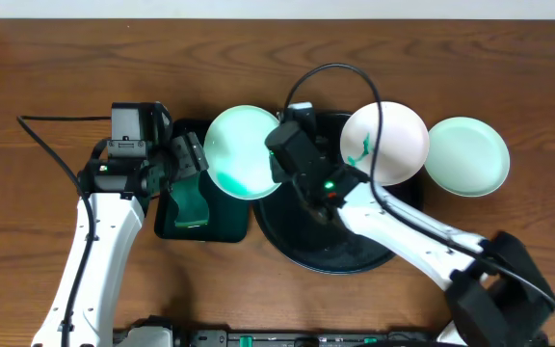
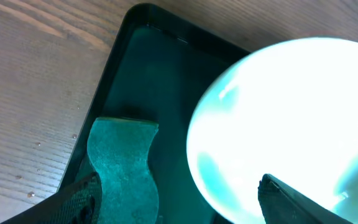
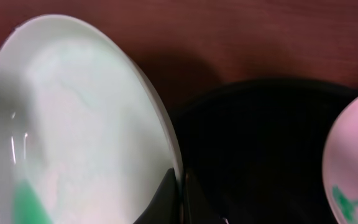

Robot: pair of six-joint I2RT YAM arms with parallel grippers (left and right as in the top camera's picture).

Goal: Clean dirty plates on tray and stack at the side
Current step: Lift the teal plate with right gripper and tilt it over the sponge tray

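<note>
Pinching a green-smeared mint plate (image 1: 239, 149) in the shut right jaws above the green tray (image 1: 224, 229), left jaws wide over the sponge (image 1: 193, 202), the robot seems a third done: one clean mint plate (image 1: 467, 156) lies on the worktop, a smeared white plate (image 1: 385, 143) waits on the black tray (image 1: 326, 255).

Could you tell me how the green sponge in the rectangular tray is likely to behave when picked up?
The sponge looks rough and fibrous, so it probably grips well. Its wavy-edged slab is likely soft and light, and may squash when pinched. Lying flat, it should not roll.
</note>
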